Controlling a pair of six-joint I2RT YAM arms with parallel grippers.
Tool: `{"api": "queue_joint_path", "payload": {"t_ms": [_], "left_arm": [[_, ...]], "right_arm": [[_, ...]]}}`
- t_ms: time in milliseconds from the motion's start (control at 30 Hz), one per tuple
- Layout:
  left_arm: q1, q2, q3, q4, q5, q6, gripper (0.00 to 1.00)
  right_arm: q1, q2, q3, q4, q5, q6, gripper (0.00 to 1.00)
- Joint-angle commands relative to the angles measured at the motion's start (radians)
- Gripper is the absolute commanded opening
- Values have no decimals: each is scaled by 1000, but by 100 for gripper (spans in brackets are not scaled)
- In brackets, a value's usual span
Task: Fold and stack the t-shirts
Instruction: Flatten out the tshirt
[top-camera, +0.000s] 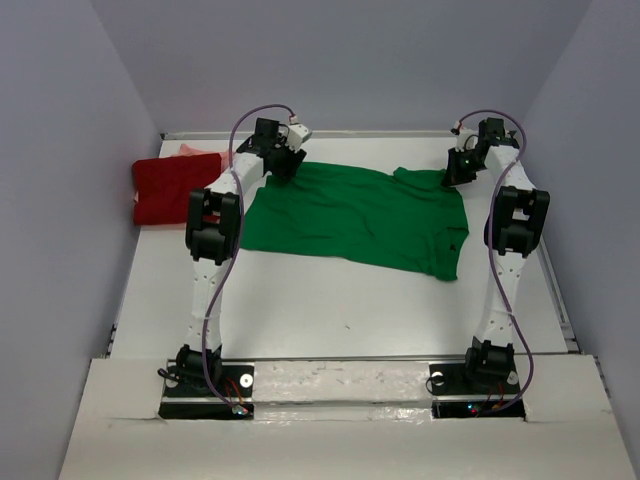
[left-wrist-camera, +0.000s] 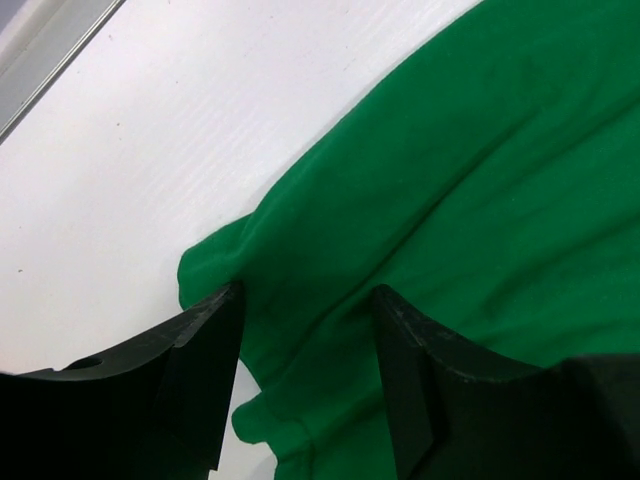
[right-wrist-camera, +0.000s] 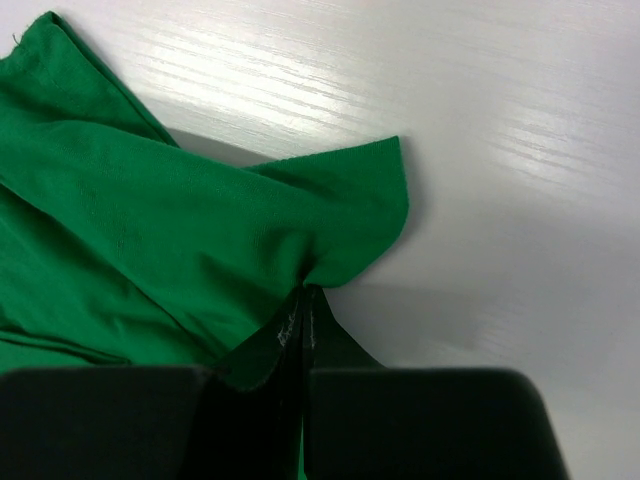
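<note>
The bright green t-shirt (top-camera: 350, 215) lies spread and wrinkled across the far middle of the table. My left gripper (top-camera: 283, 172) is down at its far left corner. In the left wrist view the jaws of the left gripper (left-wrist-camera: 308, 292) stand apart, with a fold of the green t-shirt (left-wrist-camera: 480, 180) between them. My right gripper (top-camera: 453, 178) is at the far right corner. In the right wrist view the right gripper (right-wrist-camera: 303, 290) is shut, pinching an edge of the green t-shirt (right-wrist-camera: 150, 240). A dark red t-shirt (top-camera: 165, 190) lies folded at far left, with a pale salmon-pink t-shirt (top-camera: 200, 151) showing behind it.
A raised rail (top-camera: 380, 133) runs along the table's far edge, close behind both grippers, and shows as a grey strip (left-wrist-camera: 50, 40) in the left wrist view. Pale walls close in on the left, right and back. White tabletop (top-camera: 340, 310) lies between the green shirt and the arm bases.
</note>
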Motion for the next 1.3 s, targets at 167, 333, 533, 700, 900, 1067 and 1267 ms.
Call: {"api": "queue_joint_path", "payload": {"t_ms": [167, 333, 533, 700, 900, 1067, 1267], "left_arm": [[-6, -24, 32, 50, -27, 6, 65], [-6, -41, -1, 101, -93, 8, 66], [-6, -63, -43, 173, -102, -14, 66], [-7, -18, -9, 158, -127, -15, 66], [-7, 25, 44, 130, -118, -15, 56], [-9, 46, 83, 95, -118, -6, 28], [-9, 56, 114, 52, -118, -20, 28]], "right_arm": [[-3, -52, 6, -21, -17, -15, 0], [-3, -49, 5, -22, -23, -18, 0], [-3, -43, 9, -25, -33, -16, 0], [-3, -46, 5, -27, -33, -22, 0], [-3, -45, 5, -27, -33, -24, 0], [-3, -46, 3, -31, -36, -25, 0], [-3, -52, 3, -34, -34, -32, 0]]}}
